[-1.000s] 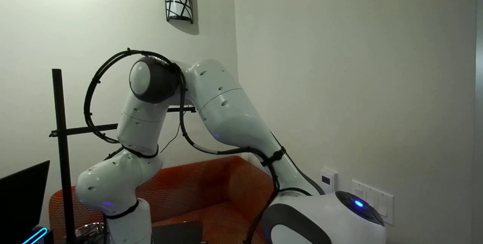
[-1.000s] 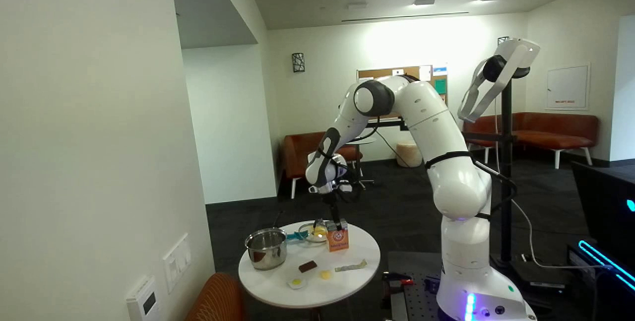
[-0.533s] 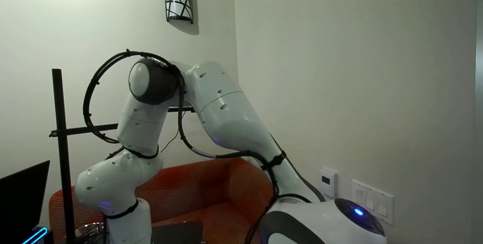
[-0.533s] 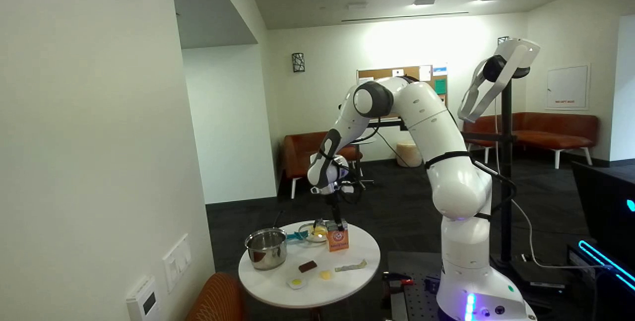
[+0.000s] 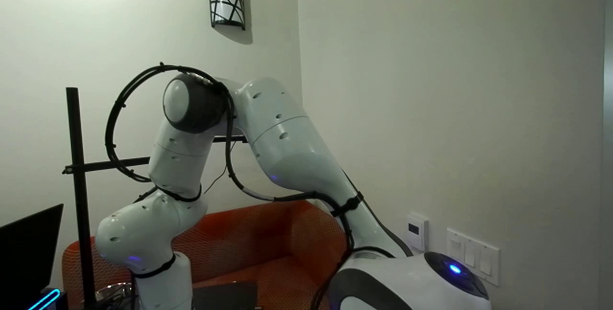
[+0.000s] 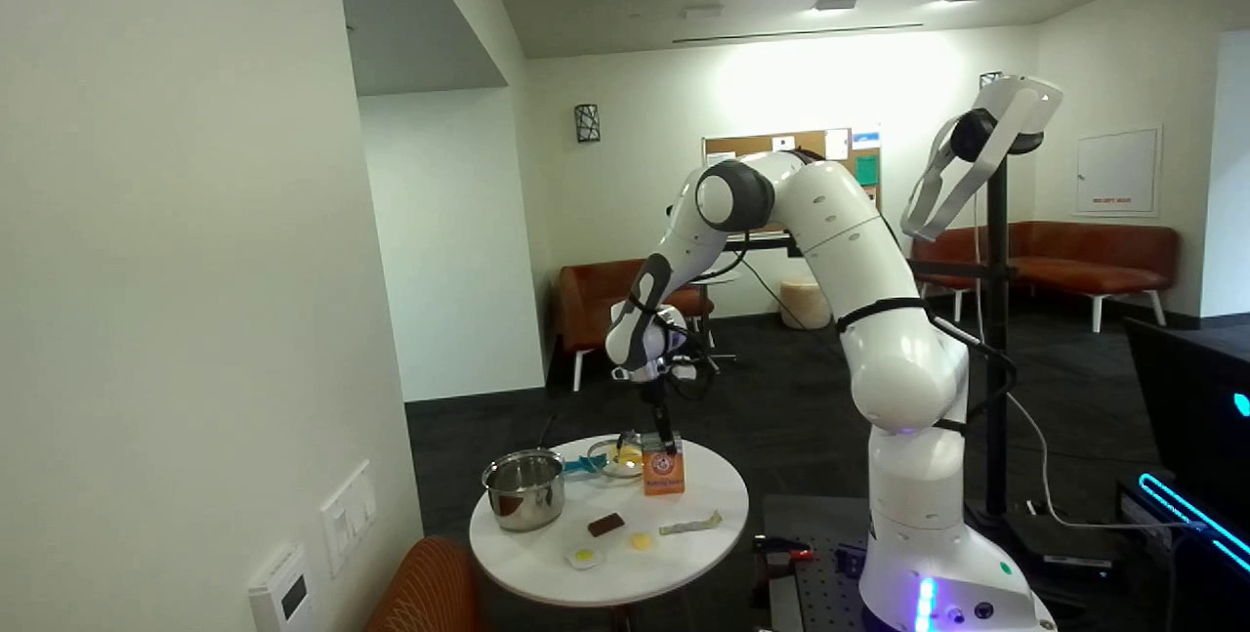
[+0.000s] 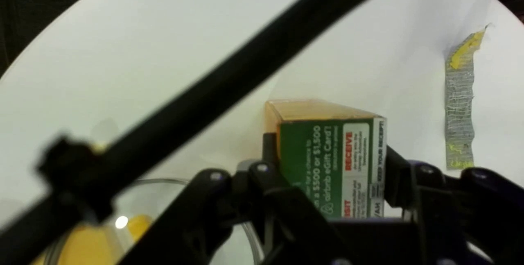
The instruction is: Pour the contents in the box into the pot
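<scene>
The box (image 6: 664,474) stands upright on the white round table (image 6: 684,564), its orange front with red-and-white print showing in an exterior view. Its green top (image 7: 294,146) faces up in the wrist view. One black finger of my gripper (image 7: 330,164) is at each side of the box near its top, and the gripper is closing on it. In an exterior view my gripper (image 6: 666,444) reaches down onto the box from above. To the left, the steel pot (image 6: 524,492) sits near the table's edge; its inside bottom is hidden.
Beside the box lies a clear glass dish (image 6: 607,472) with yellow pieces, next to a teal item (image 6: 586,464). A brown block (image 6: 605,524), a toy egg (image 6: 584,559), a yellow piece (image 6: 640,541) and a grey strip (image 7: 458,109) lie nearer the front.
My arm has come slightly lower and moved a touch to the right, then stopped. The gripper is closing on the box, which has shifted a little to the left.
</scene>
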Motion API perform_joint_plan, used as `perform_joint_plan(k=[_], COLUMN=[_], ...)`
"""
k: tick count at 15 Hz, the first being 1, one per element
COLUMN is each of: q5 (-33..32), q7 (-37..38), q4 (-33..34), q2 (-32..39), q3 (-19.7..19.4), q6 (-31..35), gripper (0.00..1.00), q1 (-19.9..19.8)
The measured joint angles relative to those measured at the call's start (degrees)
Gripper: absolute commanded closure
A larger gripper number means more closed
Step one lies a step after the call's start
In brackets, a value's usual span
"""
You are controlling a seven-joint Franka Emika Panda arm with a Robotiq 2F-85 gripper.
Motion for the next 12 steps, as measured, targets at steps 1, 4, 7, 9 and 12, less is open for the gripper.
perform_joint_plan(k=[1, 4, 7, 9, 12], q5=[-0.1, -0.2, -0.2, -0.1, 0.2], q7=[0.0, 0.0, 0.0, 0.0, 0.0], q4=[0.0, 0.0, 0.0, -0.1, -0.2], q2=[0.0, 0.0, 0.0, -0.1, -0.6], q3=[0.0, 0.0, 0.0, 0.0, 0.0], q6=[0.0, 0.0, 0.0, 0.0, -0.1], gripper=[0.72, 0.72, 0.72, 0.72, 0.72], q1=[0.0, 0.0, 0.0, -0.1, -0.2])
